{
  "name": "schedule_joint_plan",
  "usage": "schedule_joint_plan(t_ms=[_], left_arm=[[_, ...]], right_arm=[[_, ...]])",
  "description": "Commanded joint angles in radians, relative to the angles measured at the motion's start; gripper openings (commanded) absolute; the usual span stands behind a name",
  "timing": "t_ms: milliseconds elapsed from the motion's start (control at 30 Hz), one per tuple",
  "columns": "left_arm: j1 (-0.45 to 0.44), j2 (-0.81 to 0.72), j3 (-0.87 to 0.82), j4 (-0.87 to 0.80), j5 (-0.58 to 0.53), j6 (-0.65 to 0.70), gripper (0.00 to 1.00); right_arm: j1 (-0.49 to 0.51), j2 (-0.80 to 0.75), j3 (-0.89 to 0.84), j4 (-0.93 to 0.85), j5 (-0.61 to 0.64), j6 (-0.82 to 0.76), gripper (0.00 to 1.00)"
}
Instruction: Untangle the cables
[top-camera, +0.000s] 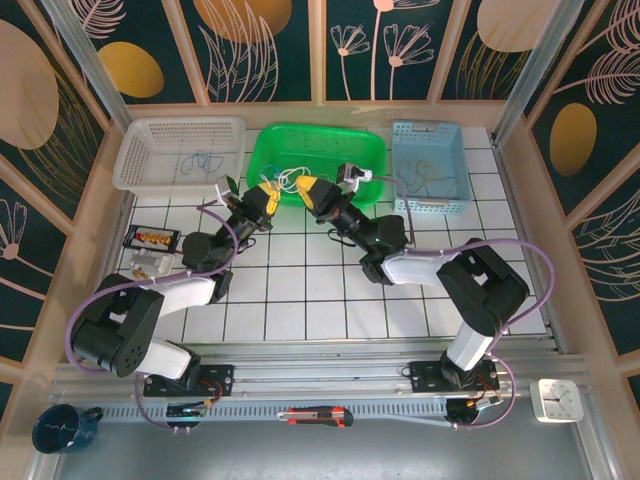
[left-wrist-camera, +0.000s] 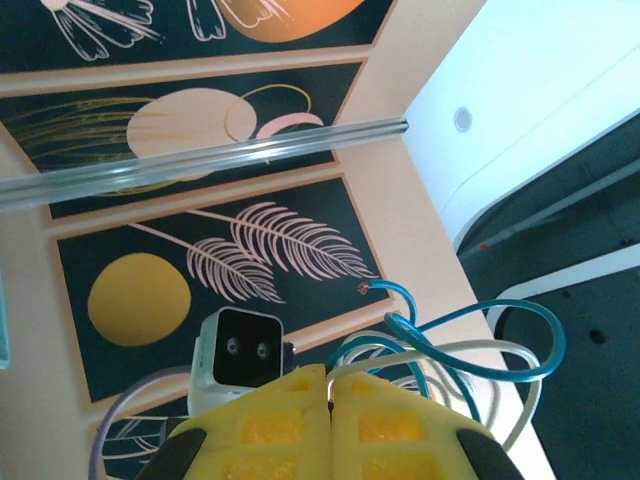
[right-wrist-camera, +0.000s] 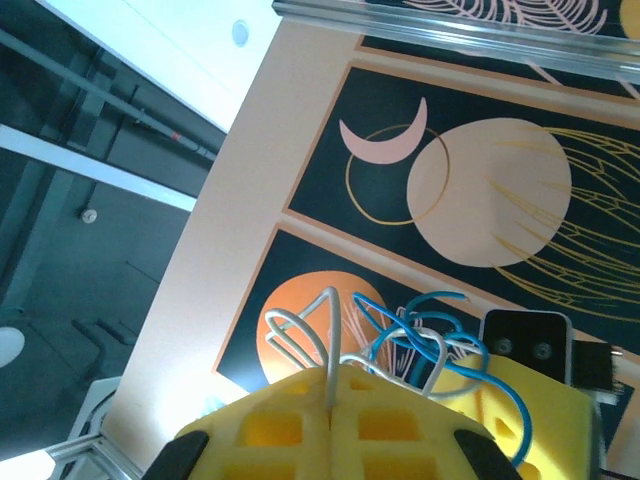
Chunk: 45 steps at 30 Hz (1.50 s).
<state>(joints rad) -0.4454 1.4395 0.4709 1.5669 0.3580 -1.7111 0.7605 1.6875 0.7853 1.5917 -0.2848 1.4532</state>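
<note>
**Left gripper and right gripper both pinched on one bundle**

We see each gripper with its yellow fingers pressed flat together, no gap between the pads. In the right wrist view a pale grey strand runs straight down into the seam between the pads. In the left wrist view the pale and blue strands come out from the top of the seam. We judge that each gripper is pinching the cables rather than closing on air.

From above, the two grippers sit tip to tip with the bundle held up between them, over the near edge of the green tray. The blue loops curl loosely to one side and cross the pale ones several times.

We expect these wires to be very light, floppy and a little springy, with smooth, slippery sleeves. A straight pull apart could tighten the crossings. We would rather grip one colour close to where it leaves the knot and draw it out gently.

Farther back, a thin blue wire lies in the white basket, and a tan wire lies in the blue basket.
</note>
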Motion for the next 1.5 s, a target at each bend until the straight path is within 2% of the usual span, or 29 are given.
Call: schedule_joint_plan(t_ms=[0, 167, 333, 600, 733, 867, 1000, 1133, 1300, 1467], left_arm=[[-0.004, -0.016, -0.018, 0.265, -0.032, -0.004, 0.0], [-0.004, -0.027, -0.052, 0.223, -0.052, 0.006, 0.0], [-0.004, -0.056, -0.058, 0.117, -0.042, 0.056, 0.0], [0.001, -0.175, -0.022, -0.144, -0.027, 0.233, 0.0], [0.012, -0.222, 0.032, -0.277, -0.03, 0.313, 0.0], [0.029, -0.221, 0.102, -0.344, -0.01, 0.357, 0.0], [0.05, -0.207, 0.174, -0.387, 0.005, 0.38, 0.0], [0.075, -0.206, 0.263, -0.486, 0.012, 0.438, 0.0], [0.105, -0.2, 0.386, -0.621, 0.015, 0.531, 0.0], [0.148, -0.178, 0.486, -0.706, 0.018, 0.585, 0.0]], right_arm=[[-0.05, -0.059, -0.053, 0.112, 0.024, -0.021, 0.0], [-0.168, -0.174, -0.193, 0.064, 0.038, -0.066, 0.0], [-0.28, -0.332, -0.311, -0.087, 0.034, -0.147, 0.0], [-0.417, -0.666, -0.42, -0.551, 0.013, -0.313, 0.0], [-0.417, -0.777, -0.404, -0.825, 0.014, -0.443, 0.0], [-0.388, -0.781, -0.361, -1.099, -0.011, -0.603, 0.0], [-0.273, -0.741, -0.343, -1.298, 0.127, -0.74, 0.0], [-0.198, -0.703, -0.396, -1.317, 0.211, -0.75, 0.0], [-0.181, -0.676, -0.488, -1.27, 0.226, -0.711, 0.0], [-0.168, -0.657, -0.515, -1.318, 0.285, -0.707, 0.0]])
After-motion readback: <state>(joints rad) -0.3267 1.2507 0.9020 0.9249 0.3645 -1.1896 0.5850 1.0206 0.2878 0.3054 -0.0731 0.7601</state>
